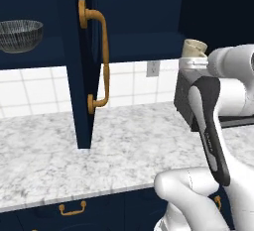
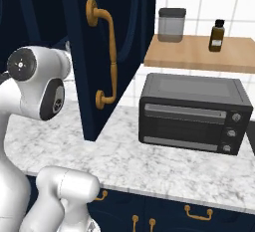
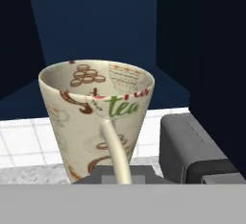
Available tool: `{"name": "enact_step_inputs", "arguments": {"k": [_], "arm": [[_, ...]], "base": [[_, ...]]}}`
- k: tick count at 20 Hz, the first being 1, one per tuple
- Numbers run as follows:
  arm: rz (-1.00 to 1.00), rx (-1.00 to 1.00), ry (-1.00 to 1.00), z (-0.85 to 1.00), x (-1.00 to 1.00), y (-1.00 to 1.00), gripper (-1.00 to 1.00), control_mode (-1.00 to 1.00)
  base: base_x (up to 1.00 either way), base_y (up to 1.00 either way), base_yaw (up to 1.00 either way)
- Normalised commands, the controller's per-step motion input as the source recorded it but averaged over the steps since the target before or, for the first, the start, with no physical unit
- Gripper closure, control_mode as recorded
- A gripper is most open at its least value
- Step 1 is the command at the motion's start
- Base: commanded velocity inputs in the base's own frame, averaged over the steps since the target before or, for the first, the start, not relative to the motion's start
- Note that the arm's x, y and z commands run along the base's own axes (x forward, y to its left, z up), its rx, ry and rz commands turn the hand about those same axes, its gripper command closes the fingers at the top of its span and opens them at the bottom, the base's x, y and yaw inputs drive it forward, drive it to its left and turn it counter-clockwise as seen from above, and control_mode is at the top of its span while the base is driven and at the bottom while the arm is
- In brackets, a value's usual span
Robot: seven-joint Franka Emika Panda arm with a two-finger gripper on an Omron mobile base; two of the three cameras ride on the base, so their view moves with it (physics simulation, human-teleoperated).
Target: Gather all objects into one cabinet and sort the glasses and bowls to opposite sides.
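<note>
Cabinet (image 1: 144, 22) of dark navy hangs open above the marble counter (image 1: 74, 150), two tall doors (image 1: 82, 61) swung out with their curved brass handles (image 1: 96, 56) facing the room. Below the wooden shelf (image 2: 199, 54) on the right a black toaster oven (image 2: 191, 114) sits on the counter, with a grey canister (image 2: 172, 24) and a brown bottle (image 2: 216, 36) standing on that shelf. On the cabinet's inner shelf at far left rests the dark patterned bowl (image 1: 20, 34). The gripper (image 3: 117, 172) is clamped shut on the beige mug (image 3: 98, 117), held upright by its handle in front of the open cabinet, above the counter and near the oven.
</note>
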Motion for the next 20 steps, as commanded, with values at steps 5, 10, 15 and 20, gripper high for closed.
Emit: {"name": "enact_step_inputs", "arguments": {"k": [5, 10, 15, 20], "arm": [[0.0, 0.0, 0.16, -0.15, -1.0, 0.24, 1.0, -1.0], [0.0, 0.0, 0.09, -0.37, -0.98, 0.1, 1.0, -1.0], [0.0, 0.0, 0.02, -0.35, -0.79, 0.08, 1.0, -1.0], [0.01, 0.0, 0.04, -0.36, -0.68, 0.19, 1.0, -1.0]], "base": [[0.0, 0.0, 0.0], [0.0, 0.0, 0.0], [0.0, 0.0, 0.0], [0.0, 0.0, 0.0]]}}
